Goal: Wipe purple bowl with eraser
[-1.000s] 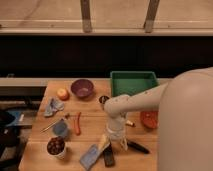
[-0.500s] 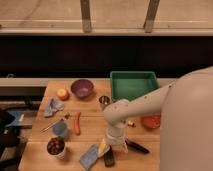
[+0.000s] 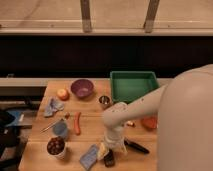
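The purple bowl [image 3: 82, 88] stands at the back of the wooden table [image 3: 92, 125], left of centre. The eraser [image 3: 109, 159], a small dark block, lies near the table's front edge. My gripper [image 3: 114, 146] points down just above and behind the eraser, far in front of the bowl. The white arm reaches in from the right and hides part of the table.
A green bin [image 3: 133, 85] stands at the back right and an orange-red bowl [image 3: 149, 123] sits partly behind the arm. A blue-grey pad [image 3: 89, 155] and a black-handled tool [image 3: 136, 146] flank the eraser. A metal cup [image 3: 104, 101], an orange fruit [image 3: 62, 94], a blue cloth [image 3: 53, 106] and a blue cup [image 3: 60, 129] lie to the left.
The arm has shifted slightly toward the table's front edge, bringing the gripper lower over the eraser. The objects on the table have not moved.
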You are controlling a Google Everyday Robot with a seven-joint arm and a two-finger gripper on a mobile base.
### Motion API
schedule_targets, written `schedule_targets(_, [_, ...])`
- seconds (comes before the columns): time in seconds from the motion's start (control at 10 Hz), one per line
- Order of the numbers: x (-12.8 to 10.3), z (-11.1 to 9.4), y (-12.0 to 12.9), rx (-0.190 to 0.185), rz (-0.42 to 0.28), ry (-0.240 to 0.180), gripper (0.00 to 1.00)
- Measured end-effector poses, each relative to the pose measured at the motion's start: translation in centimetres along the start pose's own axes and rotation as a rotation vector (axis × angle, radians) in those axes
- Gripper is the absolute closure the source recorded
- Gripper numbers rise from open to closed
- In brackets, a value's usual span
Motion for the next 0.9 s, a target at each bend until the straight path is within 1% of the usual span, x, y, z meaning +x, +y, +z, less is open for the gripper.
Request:
schedule_targets(0.2, [0.2,0.4,-0.5,0.012,0.003,0.005,0.2])
schedule_targets(0.4, [0.1,0.8,-0.3,0.034,-0.005,0.01,0.22])
schedule_targets(0.5, [0.0,0.9,0.0,0.044,-0.012,0.01,0.28])
schedule_targets(0.9, [-0.2,0.7,0.8,0.075,-0.032,0.002,0.68])
